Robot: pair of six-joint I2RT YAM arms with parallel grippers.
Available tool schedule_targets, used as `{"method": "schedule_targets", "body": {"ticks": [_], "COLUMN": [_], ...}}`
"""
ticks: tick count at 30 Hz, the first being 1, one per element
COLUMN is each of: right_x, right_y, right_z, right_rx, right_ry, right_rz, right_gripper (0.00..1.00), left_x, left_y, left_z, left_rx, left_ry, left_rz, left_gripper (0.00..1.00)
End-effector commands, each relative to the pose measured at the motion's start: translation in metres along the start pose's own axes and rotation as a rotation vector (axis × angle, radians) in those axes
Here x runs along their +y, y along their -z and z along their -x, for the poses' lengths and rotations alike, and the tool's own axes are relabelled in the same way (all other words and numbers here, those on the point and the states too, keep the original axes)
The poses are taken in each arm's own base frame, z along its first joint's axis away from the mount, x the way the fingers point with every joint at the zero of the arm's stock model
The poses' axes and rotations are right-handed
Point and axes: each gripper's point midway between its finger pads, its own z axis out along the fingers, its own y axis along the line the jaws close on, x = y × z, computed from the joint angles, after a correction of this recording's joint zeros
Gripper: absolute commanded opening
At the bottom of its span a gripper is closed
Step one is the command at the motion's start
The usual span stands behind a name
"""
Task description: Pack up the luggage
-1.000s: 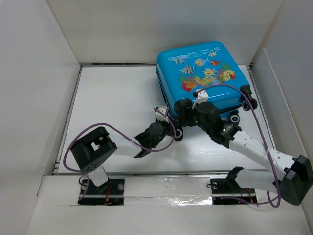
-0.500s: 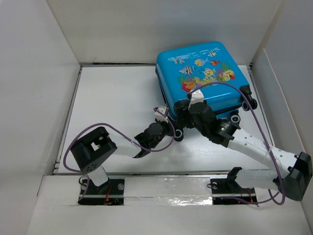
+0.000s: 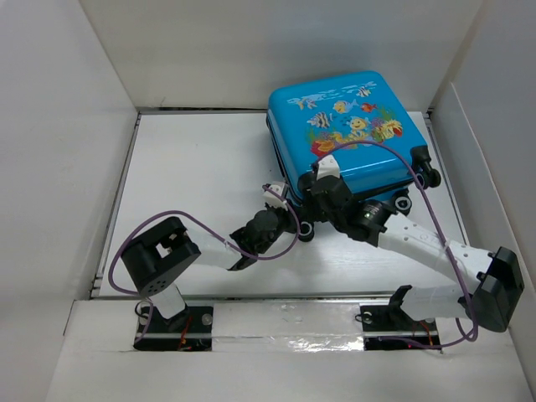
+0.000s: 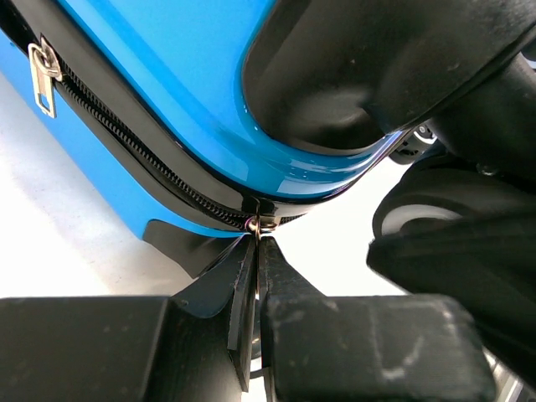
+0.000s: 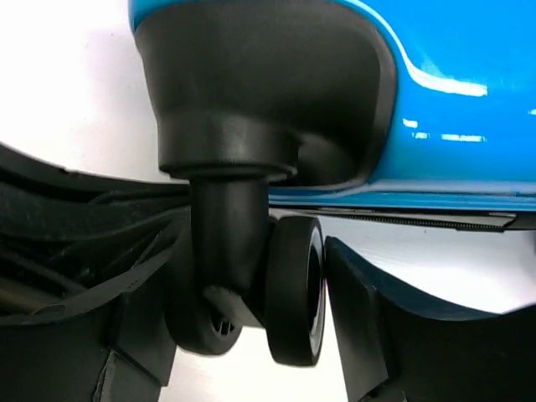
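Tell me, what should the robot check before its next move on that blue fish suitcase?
1. Luggage lid down: ok, the two shells meet.
2. Left fingers shut on the zipper pull: ok.
3. Right fingers steadying the wheel: they straddle it, but firm contact cannot tell.
4. Zip beyond the pull: hidden behind the wheel housing, cannot tell.
5. Second pull out of the way: ok, it hangs farther along.
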Motion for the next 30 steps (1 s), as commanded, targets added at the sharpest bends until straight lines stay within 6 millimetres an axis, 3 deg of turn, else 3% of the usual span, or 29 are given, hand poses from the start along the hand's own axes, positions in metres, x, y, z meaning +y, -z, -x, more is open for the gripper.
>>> {"method": "schedule_targets", "body": {"ticks": [1, 4, 5, 10, 21, 25, 28, 30], "right_x": [-0.012, -0.012, -0.011, -0.014, -0.025, -0.022, -0.016, -0.010], "right_y": [0.002, -0.003, -0.004, 0.001, 0.011, 0.014, 0.012, 0.009], "right_z": [0.017, 0.017, 0.017, 0.014, -0.004, -0.006, -0.009, -0.016], "right_rx": [-0.023, -0.017, -0.017, -0.020, 0.021, 0.015, 0.027, 0.051], "right_ry": [0.021, 0.041, 0.048, 0.059, 0.108, 0.100, 0.103, 0.108], "right_rz": [-0.079, -0.090, -0.085, -0.093, -0.088, -0.061, -0.029, -0.001], "right_gripper": [0.64, 0.39, 0.25, 0.02, 0.00, 0.00, 0.00, 0.00], "left_x": [-0.001, 0.000, 0.001, 0.017, 0.091, 0.125, 0.136, 0.144], "left_y": [0.001, 0.001, 0.001, 0.006, 0.028, 0.022, 0.011, 0.000], "left_z": [0.044, 0.044, 0.044, 0.043, 0.042, 0.056, 0.070, 0.089], "left_rx": [-0.147, -0.149, -0.148, -0.137, -0.098, -0.109, -0.127, -0.162], "left_ry": [0.042, 0.037, 0.032, -0.016, -0.152, -0.158, -0.146, -0.124], "left_rz": [-0.003, 0.000, 0.003, 0.080, 0.355, 0.435, 0.436, 0.439], "left_gripper": [0.00, 0.00, 0.00, 0.00, 0.00, 0.00, 0.00, 0.00]}}
